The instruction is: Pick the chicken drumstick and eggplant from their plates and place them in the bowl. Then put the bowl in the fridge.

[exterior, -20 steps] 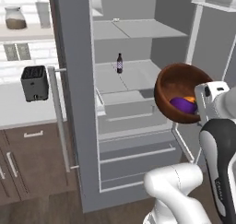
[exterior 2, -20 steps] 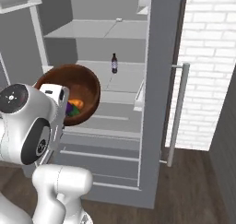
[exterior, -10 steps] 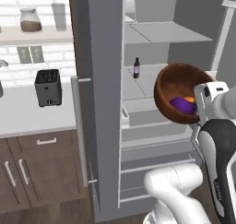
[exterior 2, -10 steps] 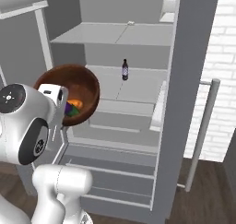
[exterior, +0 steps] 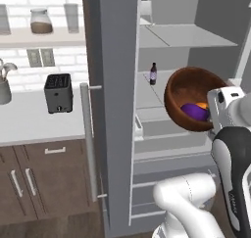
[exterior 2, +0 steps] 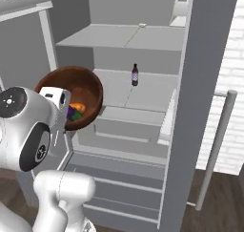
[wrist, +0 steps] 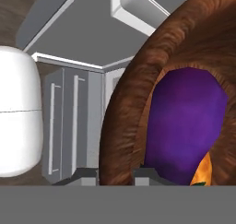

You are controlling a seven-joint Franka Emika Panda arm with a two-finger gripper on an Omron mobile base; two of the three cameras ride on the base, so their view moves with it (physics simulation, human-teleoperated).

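Reddish-brown wooden bowl [exterior: 195, 99] is clamped by its rim in the closed gripper [wrist: 115, 172], tilted, carrying the eggplant [exterior: 195, 111] and the chicken drumstick [exterior 2: 78, 108]. It hangs near, just in front of the open fridge [exterior 2: 138, 111]; the middle shelf [exterior 2: 125, 90] lies beyond. 1 small dark bottle [exterior 2: 135, 75] stands far back. The fridge door [exterior: 115, 85] flanks the left.

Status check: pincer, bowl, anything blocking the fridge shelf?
Pincer shut on bowl rim. Eggplant and drumstick inside bowl, held tilted before open fridge. Small dark bottle stands on middle shelf.
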